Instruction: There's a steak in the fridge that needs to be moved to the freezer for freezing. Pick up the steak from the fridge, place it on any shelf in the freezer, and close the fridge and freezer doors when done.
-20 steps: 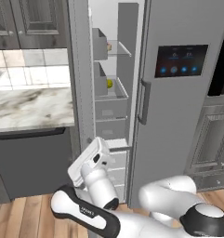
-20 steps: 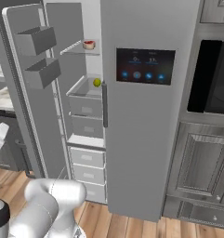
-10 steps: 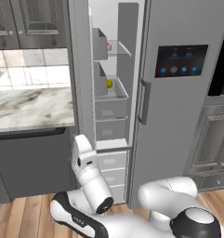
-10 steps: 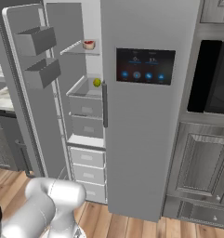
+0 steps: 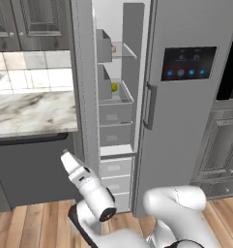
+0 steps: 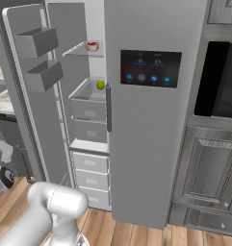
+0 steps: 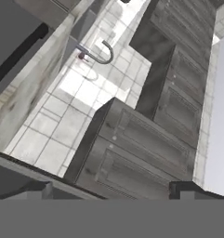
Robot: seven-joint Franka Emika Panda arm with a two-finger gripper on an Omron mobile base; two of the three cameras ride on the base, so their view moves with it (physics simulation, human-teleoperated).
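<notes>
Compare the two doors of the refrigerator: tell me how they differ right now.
The left door is swung wide open, baring the shelves and drawers inside; the right door is shut. The left door shows its inner side with two grey bins; the right door shows its outer face with a dark touch panel and a vertical handle. Both are tall, grey and full height.

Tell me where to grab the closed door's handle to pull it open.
Grip the handle at mid-height, coming straight from the front. It is a vertical bar along the left edge of the closed door and stands off the panel, so fingers set one on each side can close across it.
</notes>
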